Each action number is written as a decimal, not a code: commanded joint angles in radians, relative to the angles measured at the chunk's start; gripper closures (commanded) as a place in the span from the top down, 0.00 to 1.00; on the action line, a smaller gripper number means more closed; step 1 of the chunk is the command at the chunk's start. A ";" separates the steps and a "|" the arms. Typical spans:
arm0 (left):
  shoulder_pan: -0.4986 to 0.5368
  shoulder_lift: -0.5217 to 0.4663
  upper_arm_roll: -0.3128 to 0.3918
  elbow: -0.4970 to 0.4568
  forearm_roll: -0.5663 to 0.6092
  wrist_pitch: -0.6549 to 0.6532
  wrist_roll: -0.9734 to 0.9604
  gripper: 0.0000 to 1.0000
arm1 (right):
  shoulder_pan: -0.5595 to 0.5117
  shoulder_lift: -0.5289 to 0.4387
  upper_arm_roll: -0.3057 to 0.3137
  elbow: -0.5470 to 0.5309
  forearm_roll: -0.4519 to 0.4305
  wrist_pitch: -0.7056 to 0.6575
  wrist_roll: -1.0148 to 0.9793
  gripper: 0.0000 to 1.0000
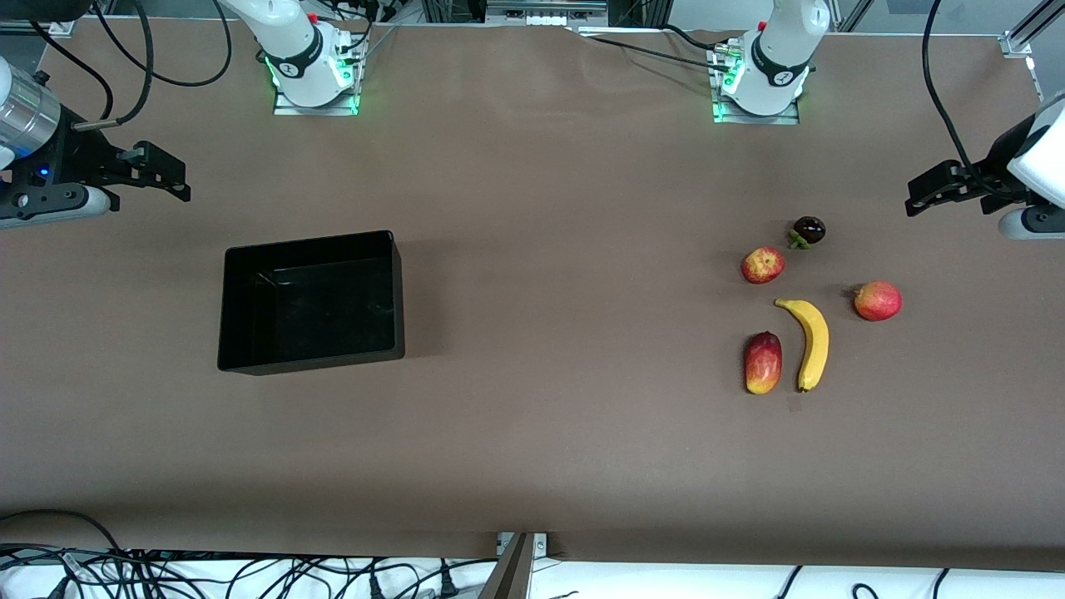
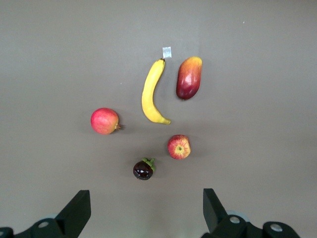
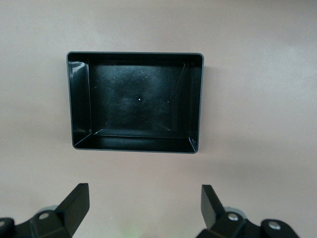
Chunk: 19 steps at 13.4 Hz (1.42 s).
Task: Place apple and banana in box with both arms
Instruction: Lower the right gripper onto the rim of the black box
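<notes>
On the brown tabletop [image 1: 532, 433], the things nearest the front camera are the oblong red-and-yellow fruit [image 1: 763, 363] and, just beside it, the banana [image 1: 811, 343], both toward the left arm's end. Farther from the camera lie the pink-red round fruit [image 1: 878, 300], then the apple [image 1: 762, 264], then the small dark fruit [image 1: 808, 230]; all 5 lie apart, leaving room for fingers around each. The box [image 1: 313, 301] sits empty and open-topped toward the right arm's end, well apart from the fruit, so neither task item is placed yet. The left pincer [image 1: 944, 190] hangs over the tabletop at that arm's end, its 2 fingers [image 2: 77, 210] spread wide and holding nothing, with all 5 fruits in its wrist view. The right pincer [image 1: 158, 175] hangs over its own end, fingers [image 3: 77, 203] equally wide and empty, with the box in its wrist view. Judged from this layout, the left arm is better placed to pick up fruit.
</notes>
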<state>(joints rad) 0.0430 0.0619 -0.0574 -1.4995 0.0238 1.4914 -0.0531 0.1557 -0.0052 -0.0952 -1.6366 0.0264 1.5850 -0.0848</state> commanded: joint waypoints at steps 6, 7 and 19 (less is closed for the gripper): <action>0.000 0.027 -0.013 0.056 0.001 -0.054 0.012 1.00 | -0.013 0.018 0.017 0.044 -0.025 -0.022 -0.001 1.00; 0.000 0.027 -0.013 0.056 0.001 -0.054 0.012 1.00 | -0.013 0.018 0.017 0.043 -0.026 -0.029 0.002 1.00; -0.003 0.029 -0.036 0.041 0.001 -0.077 0.002 1.00 | -0.025 0.301 -0.093 -0.334 -0.028 0.616 -0.064 1.00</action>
<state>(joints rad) 0.0403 0.0811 -0.0926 -1.4826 0.0238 1.4332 -0.0528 0.1396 0.2523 -0.1689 -1.9416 0.0101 2.1043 -0.1126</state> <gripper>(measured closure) 0.000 0.000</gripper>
